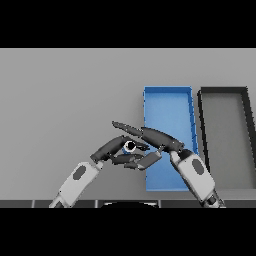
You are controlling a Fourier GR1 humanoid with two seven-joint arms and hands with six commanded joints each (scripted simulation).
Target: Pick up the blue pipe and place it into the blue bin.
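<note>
The blue pipe (130, 146) shows mostly end-on as a pale ring with a dark bore, just left of the blue bin (167, 102). My left hand (111, 149) reaches in from the lower left, its fingers curled above and below the pipe. My right hand (159, 138) comes from the lower right over the bin's left wall. Its fingers stretch straight to the left above the pipe and its thumb lies below. Most of the pipe's body is hidden between the two hands.
A dark bin (226, 95) with a grey floor stands right of the blue bin, almost touching it. Bare grey table spreads to the left and behind.
</note>
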